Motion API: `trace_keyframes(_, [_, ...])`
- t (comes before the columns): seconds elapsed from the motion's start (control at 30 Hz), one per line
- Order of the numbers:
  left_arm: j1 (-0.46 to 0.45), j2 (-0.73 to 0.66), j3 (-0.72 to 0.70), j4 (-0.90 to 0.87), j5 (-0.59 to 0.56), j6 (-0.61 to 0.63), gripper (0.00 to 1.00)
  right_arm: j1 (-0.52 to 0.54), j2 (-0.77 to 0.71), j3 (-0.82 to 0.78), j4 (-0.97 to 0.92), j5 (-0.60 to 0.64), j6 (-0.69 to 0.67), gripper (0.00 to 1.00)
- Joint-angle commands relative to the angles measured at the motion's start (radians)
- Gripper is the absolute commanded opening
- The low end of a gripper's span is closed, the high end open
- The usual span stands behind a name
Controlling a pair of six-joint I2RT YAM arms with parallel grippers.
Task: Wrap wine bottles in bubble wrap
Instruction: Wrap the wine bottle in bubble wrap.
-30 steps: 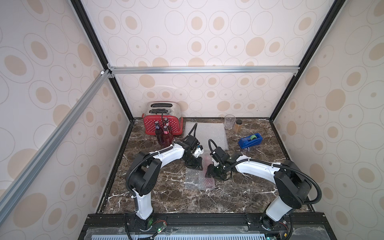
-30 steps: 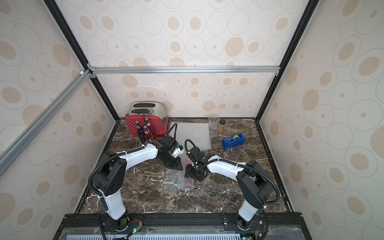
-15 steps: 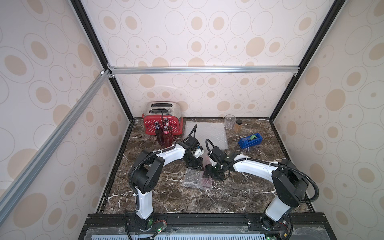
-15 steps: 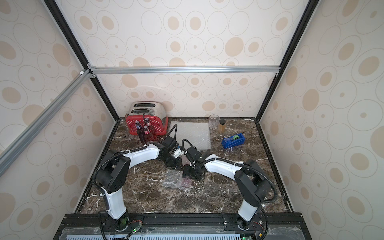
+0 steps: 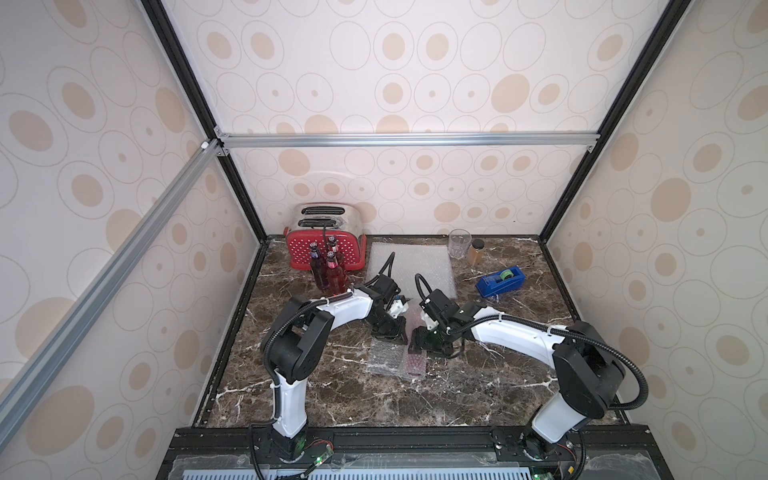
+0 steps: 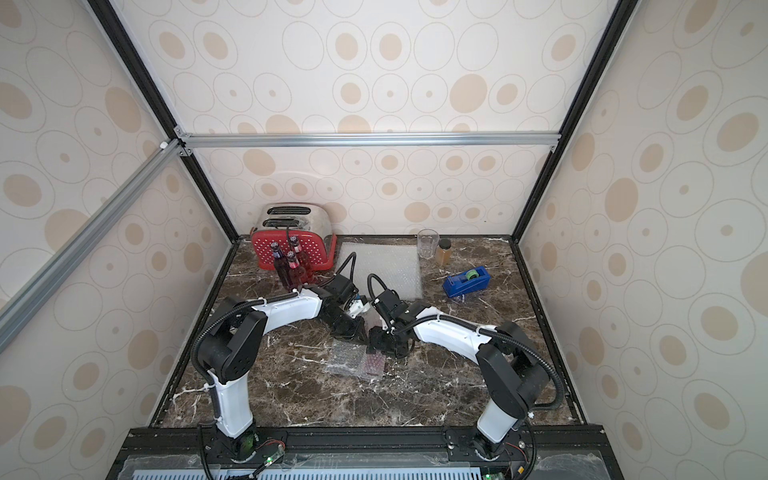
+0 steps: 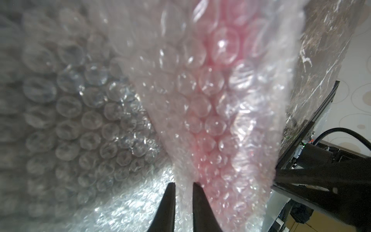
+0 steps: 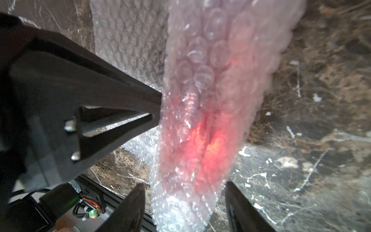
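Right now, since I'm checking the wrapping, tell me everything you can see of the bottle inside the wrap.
The bottle shows only as a red-pink glow through the wrap folded around it; neck and cap are hidden. It lies on its side on the table, between both arms. The left gripper pinches a wrap fold beside it; the right gripper straddles the bundle with open jaws.

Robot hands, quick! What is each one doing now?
Left gripper: shut on the bubble wrap.
Right gripper: open, jaws either side of the wrapped wine bottle.
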Motion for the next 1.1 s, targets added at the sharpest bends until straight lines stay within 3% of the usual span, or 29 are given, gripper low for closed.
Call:
trace_keyframes(0.0, [-0.008, 0.024, 0.031, -0.022, 0.015, 0.0, 0.17, -0.019, -0.013, 0.004, -0.022, 0.002, -0.027, 0.58])
trace_keyframes(0.13, [-0.016, 0.03, 0.041, -0.032, 0.016, 0.01, 0.16, -0.011, 0.041, 0.036, -0.039, -0.014, -0.032, 0.47])
trace_keyframes(0.23, [-0.016, 0.023, 0.038, -0.035, 0.004, 0.007, 0.13, 0.009, 0.065, 0.055, -0.029, -0.018, -0.027, 0.45])
trace_keyframes(0.53, [-0.01, -0.009, 0.017, -0.049, -0.047, 0.0, 0.11, 0.04, 0.129, 0.109, -0.046, -0.011, -0.02, 0.44])
trace_keyframes(1.07, [0.091, -0.184, -0.105, -0.026, -0.125, -0.026, 0.16, 0.056, 0.168, 0.18, -0.09, 0.02, -0.021, 0.44])
